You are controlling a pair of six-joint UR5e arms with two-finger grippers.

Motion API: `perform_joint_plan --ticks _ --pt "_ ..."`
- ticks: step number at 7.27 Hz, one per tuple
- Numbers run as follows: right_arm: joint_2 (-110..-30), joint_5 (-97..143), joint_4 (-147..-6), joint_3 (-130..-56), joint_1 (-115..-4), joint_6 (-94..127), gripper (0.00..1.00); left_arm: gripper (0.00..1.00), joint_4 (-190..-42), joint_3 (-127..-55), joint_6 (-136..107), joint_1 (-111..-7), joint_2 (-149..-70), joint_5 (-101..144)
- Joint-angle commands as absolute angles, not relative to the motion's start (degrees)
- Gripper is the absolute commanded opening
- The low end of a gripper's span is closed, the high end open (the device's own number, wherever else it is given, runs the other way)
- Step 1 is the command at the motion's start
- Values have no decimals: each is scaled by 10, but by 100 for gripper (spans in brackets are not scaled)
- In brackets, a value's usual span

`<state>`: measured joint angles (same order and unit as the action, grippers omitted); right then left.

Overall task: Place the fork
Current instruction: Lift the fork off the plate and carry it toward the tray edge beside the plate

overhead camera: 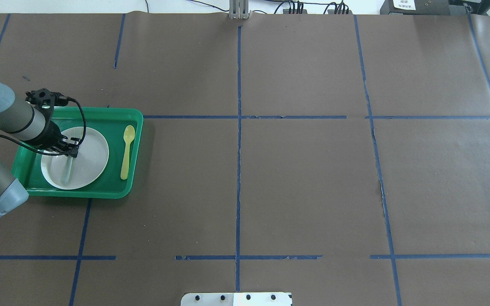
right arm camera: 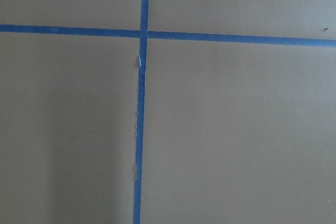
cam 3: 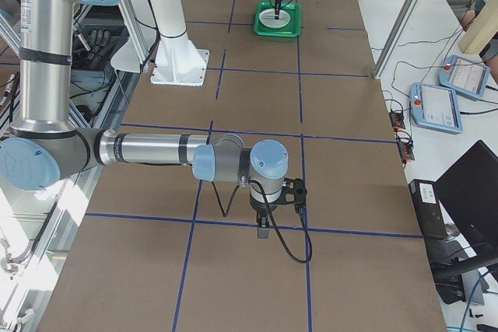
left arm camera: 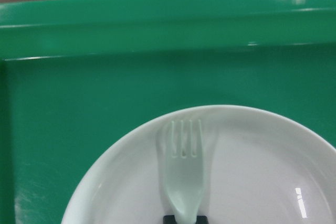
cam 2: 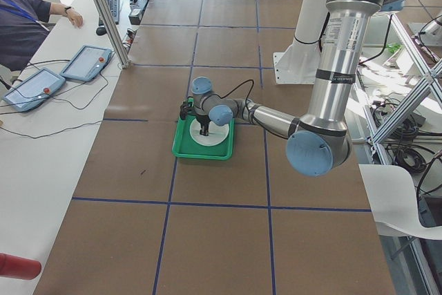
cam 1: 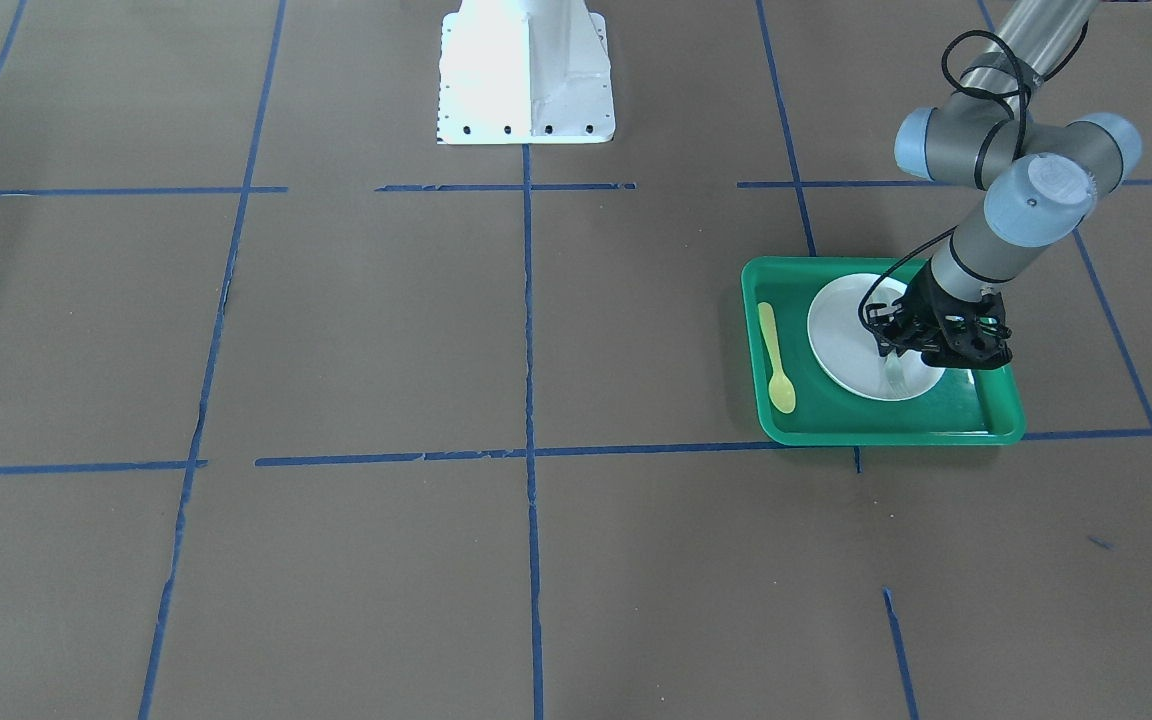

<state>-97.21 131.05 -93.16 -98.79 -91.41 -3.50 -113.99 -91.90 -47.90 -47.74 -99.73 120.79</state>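
fingertips (left arm camera: 173, 219) of the left gripper (overhead camera: 72, 154) look pinched on the neck of the slim pale whitish-green translucent plastic fork (left arm camera: 184, 177); only a dark sliver of them shows, at 6 o'clock in the wrist view. the fork lies low over, or already on, the round white plate (overhead camera: 94, 148), with its tines toward 12 o'clock in that view and short of the rim. whether it touches the plate i cannot tell. the plate sits in the green rectangular plastic tray (overhead camera: 100, 114). the yellow plastic spoon (overhead camera: 126, 151) lies at the plate's 3 o'clock in the overhead view, apart from it. judged step: the grasp, fingers just closed on the fork. the next move calls for keeping the fingers shut and lifting the fork clear of the plate. the right gripper (cam 3: 264, 227) hangs over the brown taped table (right arm camera: 236, 129), well apart from the tray; whether its fingers are parted or closed i cannot tell.
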Motion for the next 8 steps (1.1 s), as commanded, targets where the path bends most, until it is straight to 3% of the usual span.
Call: perform_joint_plan --ticks 1,3,8 --pt "-972 1310 -932 -988 -914 -34 100 1 -1137 -939 -479 -481 -996 1211" --pt "-972 1310 -932 -988 -914 -34 100 0 -1130 -982 -478 -483 -974 1214" --pt "-972 1310 -932 -988 -914 -34 100 0 -1140 -945 -413 -565 -933 1215"
